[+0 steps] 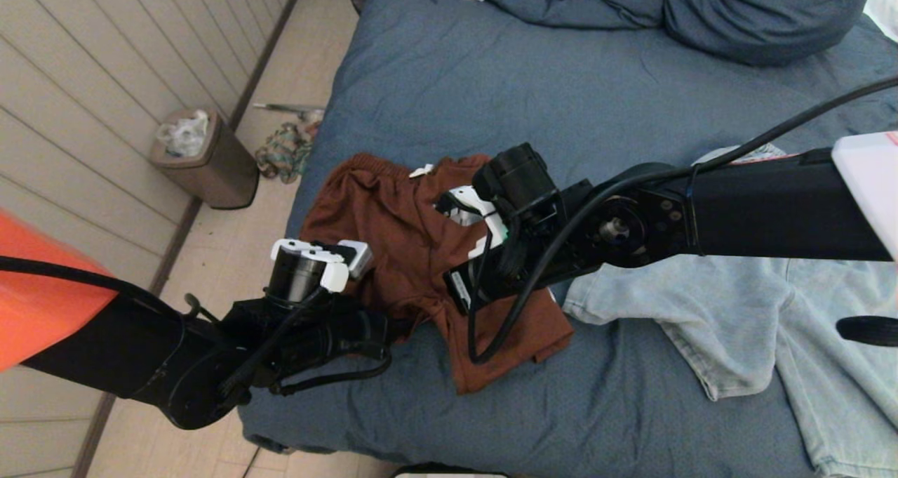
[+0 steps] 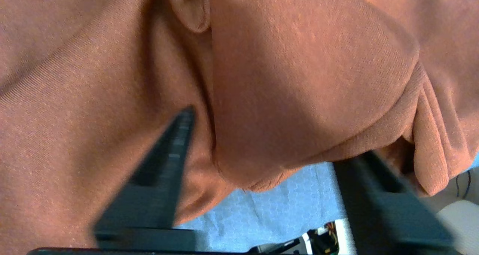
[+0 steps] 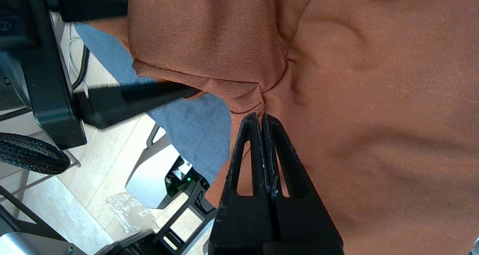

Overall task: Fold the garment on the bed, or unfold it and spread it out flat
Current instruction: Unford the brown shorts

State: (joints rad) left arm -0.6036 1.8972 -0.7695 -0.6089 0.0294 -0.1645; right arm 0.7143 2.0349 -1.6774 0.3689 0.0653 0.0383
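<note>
One rust shorts, one pale garment, one bed.

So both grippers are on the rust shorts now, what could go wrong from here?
The right gripper is shut on a small pinch of the rust shorts, so the fabric may slip out once pulled. The left gripper stands open around a folded hem; closing now could catch two layers and keep the fold in. The shorts lie near the bed edge, with one leg beside the pale jeans: a drag could pull them off or snag the jeans.
</note>
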